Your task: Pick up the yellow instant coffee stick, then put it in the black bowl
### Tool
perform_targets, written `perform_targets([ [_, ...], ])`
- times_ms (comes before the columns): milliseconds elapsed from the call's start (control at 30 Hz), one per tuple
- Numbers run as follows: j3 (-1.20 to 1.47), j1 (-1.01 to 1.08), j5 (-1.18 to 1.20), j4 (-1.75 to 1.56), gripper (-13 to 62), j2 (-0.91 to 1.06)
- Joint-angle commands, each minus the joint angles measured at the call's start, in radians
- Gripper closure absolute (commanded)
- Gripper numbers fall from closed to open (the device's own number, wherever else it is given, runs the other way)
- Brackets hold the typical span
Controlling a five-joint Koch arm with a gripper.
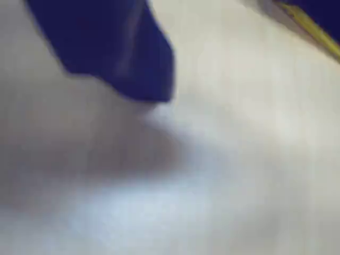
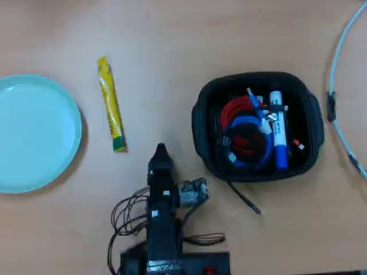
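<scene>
Hobby desk — wood tabletop, loose wiring

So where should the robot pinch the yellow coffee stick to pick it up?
Probably across its narrow width near the middle, coming straight down. The yellow coffee stick lies flat on the table, long and thin, with clear space on both long sides. The pincer sits just right of its green end in the overhead view.

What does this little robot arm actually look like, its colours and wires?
In the overhead view the arm is a slim black column of blocky segments narrowing to a pointed black gripper. A silvery motor block sits on its side, and thin dark cables loop loosely around it. The blurry wrist view shows a finger as dark blue plastic.
</scene>
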Motion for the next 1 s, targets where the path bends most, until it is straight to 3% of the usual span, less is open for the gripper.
perform_targets([
  [0, 0.109, 0.018, 0.023, 0.026, 5.4, 0.104],
  [533, 0.066, 0.014, 0.026, 0.032, 5.5, 0.104],
  [967, -0.327, -0.104, 0.018, 0.328, 5.5, 0.089],
])
